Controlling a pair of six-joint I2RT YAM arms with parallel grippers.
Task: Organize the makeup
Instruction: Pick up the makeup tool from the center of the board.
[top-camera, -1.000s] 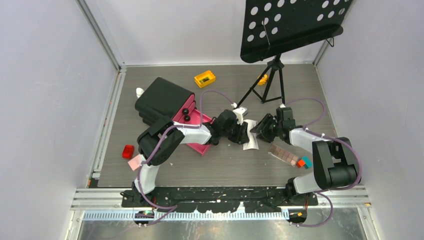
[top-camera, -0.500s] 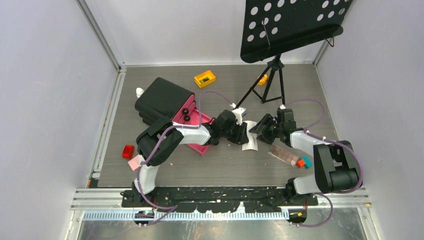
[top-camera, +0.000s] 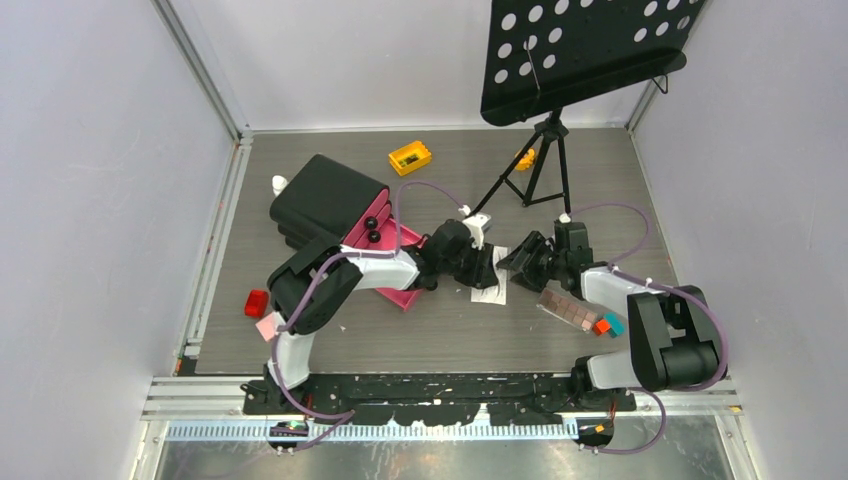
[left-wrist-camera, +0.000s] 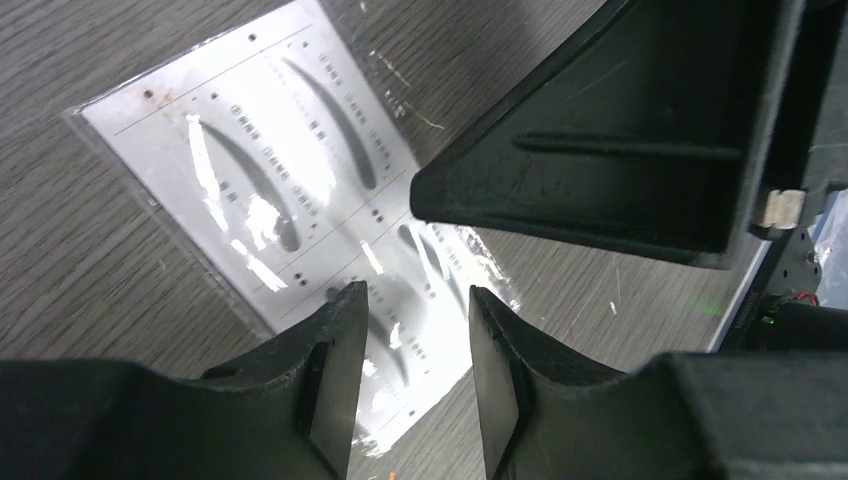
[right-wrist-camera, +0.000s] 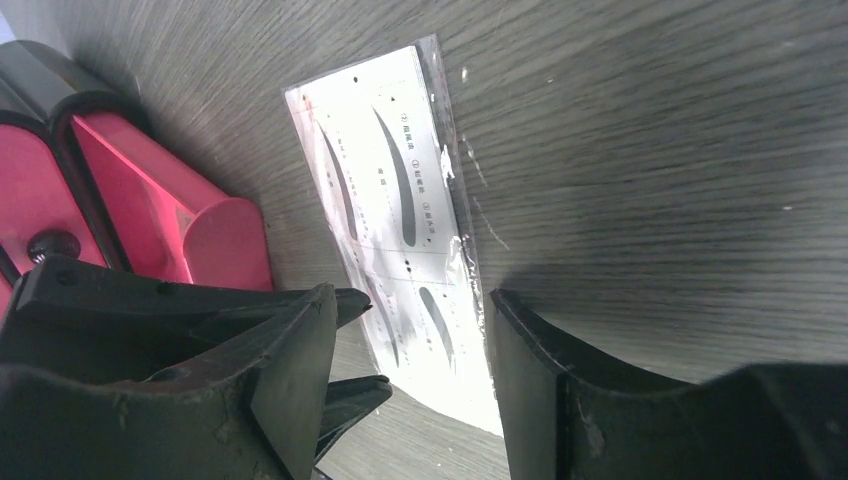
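The white eyebrow card lies flat on the wooden table between my two grippers. My left gripper is open and hovers low over the card's near end; in the left wrist view the card shows between and beyond the gripper. My right gripper is open, just right of the card. In the right wrist view the card runs between the open gripper. Neither gripper holds anything. A brown palette and orange and teal blocks lie on the right.
The black chest stands left, a pink drawer pulled out beside my left arm. A white bottle, red block and pink piece lie left. A yellow box and the music stand's tripod are behind.
The eyebrow card has shifted a little left and toward the near edge and now lies flatter. My right gripper has moved slightly left, closer to the left gripper.
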